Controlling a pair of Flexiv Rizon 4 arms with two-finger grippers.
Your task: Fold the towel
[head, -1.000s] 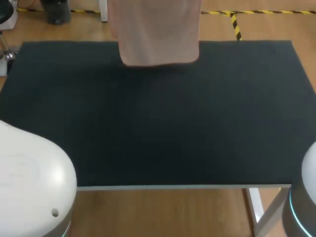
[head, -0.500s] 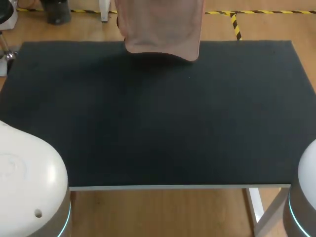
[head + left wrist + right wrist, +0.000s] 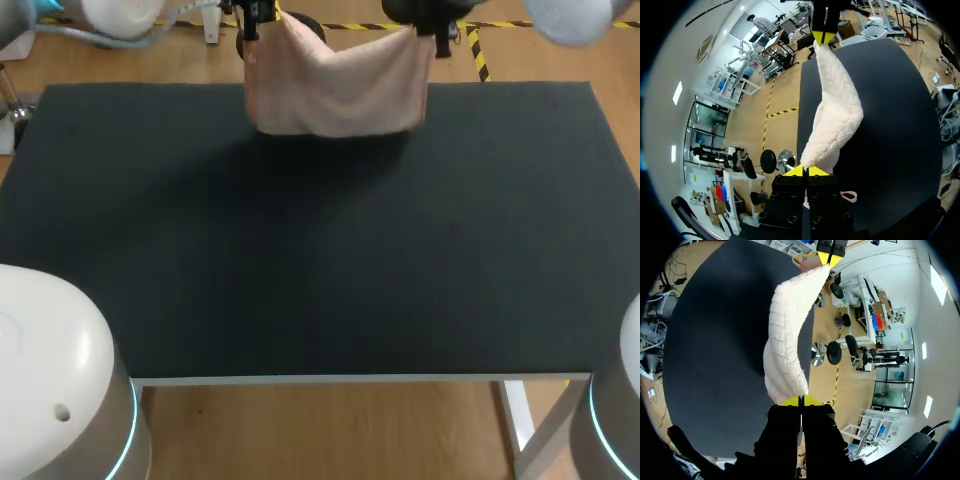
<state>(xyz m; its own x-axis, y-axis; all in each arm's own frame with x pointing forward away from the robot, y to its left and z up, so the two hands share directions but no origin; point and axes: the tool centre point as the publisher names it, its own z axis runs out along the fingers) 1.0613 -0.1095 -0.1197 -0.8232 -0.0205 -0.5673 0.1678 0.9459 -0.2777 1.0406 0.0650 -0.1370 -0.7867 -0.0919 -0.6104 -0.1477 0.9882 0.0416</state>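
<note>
1. The pink towel [image 3: 335, 85] hangs in the air above the far part of the desk [image 3: 350, 270], sagging slightly between its two top corners.
2. The left end effector [image 3: 806, 171] and the right end effector [image 3: 801, 401] each pinch one top corner. This probably keeps the cloth spread so it can be laid flat.

Setting: robotics lab. Evidence: black-topped work table [image 3: 320, 260]; white left arm [image 3: 55, 370] at lower left, white right arm [image 3: 620, 400] at lower right of the head view.
</note>
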